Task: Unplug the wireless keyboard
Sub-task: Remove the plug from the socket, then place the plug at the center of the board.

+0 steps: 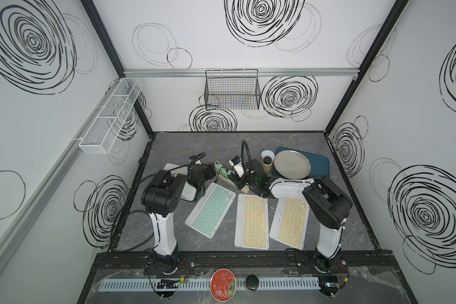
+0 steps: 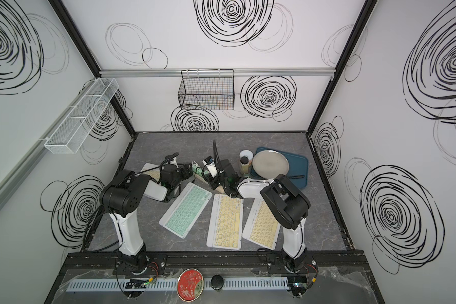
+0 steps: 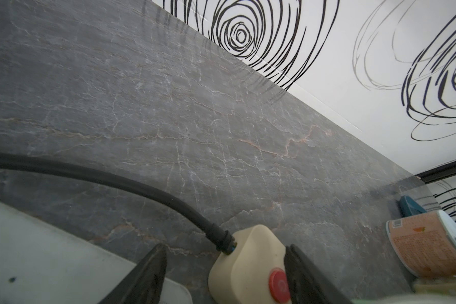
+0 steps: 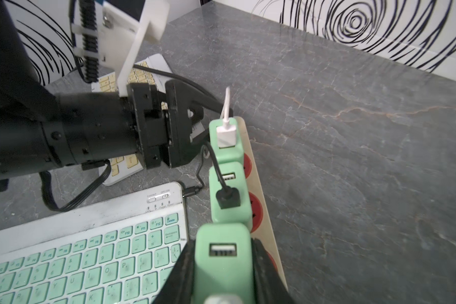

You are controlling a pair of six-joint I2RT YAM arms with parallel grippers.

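Observation:
The green wireless keyboard (image 1: 211, 210) (image 4: 77, 258) lies on the table. From its corner a thin black cable (image 4: 199, 181) runs to a black USB plug (image 4: 228, 197), which sits in the middle one of three green chargers on the cream power strip (image 1: 225, 175) (image 3: 245, 265). My right gripper (image 4: 223, 246) is shut on the nearest green charger (image 4: 223, 273), whose USB port is empty. My left gripper (image 3: 225, 247) (image 4: 192, 123) is open and straddles the strip's far end by its red switch (image 3: 278, 285). The farthest charger holds a white plug (image 4: 225, 131).
Two yellow keyboards (image 1: 252, 221) (image 1: 290, 222) lie right of the green one, and another (image 1: 174, 169) lies under my left arm. A metal plate (image 1: 292, 164) on a blue tray (image 1: 320, 159), a jar (image 1: 267, 162) and a white cup (image 1: 267, 153) stand at the back right.

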